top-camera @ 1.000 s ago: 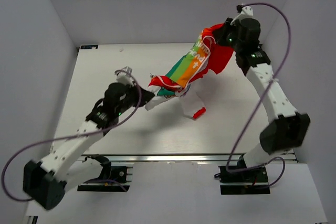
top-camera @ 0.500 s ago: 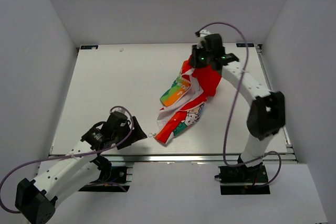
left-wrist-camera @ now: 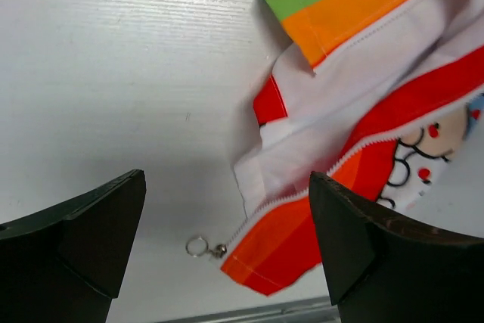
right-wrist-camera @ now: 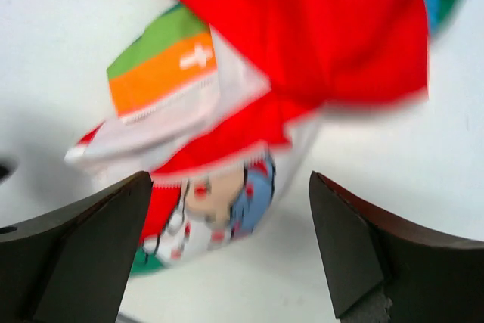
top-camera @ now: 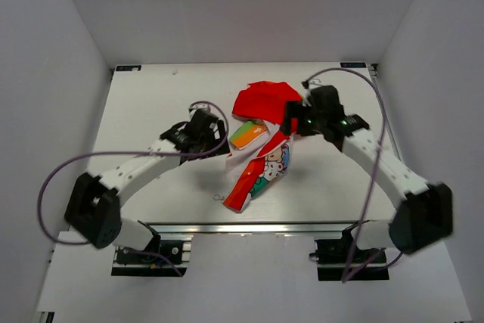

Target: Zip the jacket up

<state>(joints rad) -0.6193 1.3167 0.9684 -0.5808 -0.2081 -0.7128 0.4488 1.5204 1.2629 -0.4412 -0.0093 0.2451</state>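
Note:
The jacket [top-camera: 261,158] lies crumpled mid-table, and neither gripper holds it. Its red hood [top-camera: 261,100] is at the far end, a rainbow-striped fold [top-camera: 246,134] in the middle, the white cartoon half [top-camera: 274,164] towards the front. The red hem [top-camera: 236,200] points at the near edge, with the zip's ring pull [left-wrist-camera: 198,246] lying on the table beside it. My left gripper [top-camera: 218,130] hovers open just left of the jacket; in the left wrist view the left gripper [left-wrist-camera: 227,243] has nothing between its jaws. My right gripper [top-camera: 291,124] is open beside the hood, and the right wrist view shows the right gripper [right-wrist-camera: 227,255] above the cartoon print [right-wrist-camera: 219,202].
The white table [top-camera: 151,104] is walled by white panels on three sides. A metal rail [top-camera: 265,227] runs along the near edge, close to the jacket's hem. Purple cables loop off both arms.
Both grippers have opened and let go of the jacket, which has dropped from its stretched hold onto the table. The left arm swung back beside it; the right arm lowered beside the hood.

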